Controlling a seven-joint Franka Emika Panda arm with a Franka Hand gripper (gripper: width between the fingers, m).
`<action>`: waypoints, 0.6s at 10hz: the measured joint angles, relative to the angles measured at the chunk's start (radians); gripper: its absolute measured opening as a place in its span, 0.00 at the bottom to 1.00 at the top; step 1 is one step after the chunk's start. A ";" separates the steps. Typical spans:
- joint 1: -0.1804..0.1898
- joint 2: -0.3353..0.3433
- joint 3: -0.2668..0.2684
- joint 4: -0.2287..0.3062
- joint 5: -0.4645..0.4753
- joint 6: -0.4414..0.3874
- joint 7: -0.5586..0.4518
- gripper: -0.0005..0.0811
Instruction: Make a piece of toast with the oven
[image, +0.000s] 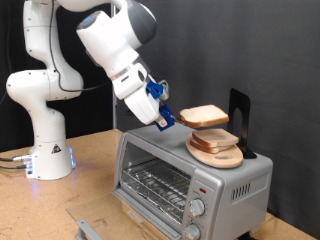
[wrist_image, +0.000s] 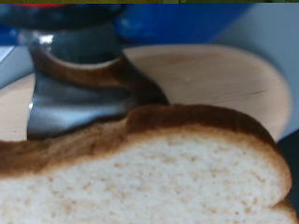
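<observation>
Above oven (image: 190, 170), arm angled down, fingers (image: 165, 119) pinching metal tool with piece of toast (image: 204, 116) on it over wooden plate (image: 216, 152).

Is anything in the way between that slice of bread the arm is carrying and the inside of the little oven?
Nothing visible blocks it. The pincer holds a metal tool with the piece of toast on it in the air above the wooden plate on top of the oven. The oven door hangs open at the front, so the wire rack is exposed.
</observation>
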 joint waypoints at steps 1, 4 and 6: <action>-0.012 -0.019 -0.037 0.005 -0.007 -0.076 -0.039 0.38; -0.071 -0.035 -0.108 0.009 -0.141 -0.169 -0.098 0.37; -0.101 -0.028 -0.122 0.010 -0.199 -0.170 -0.099 0.35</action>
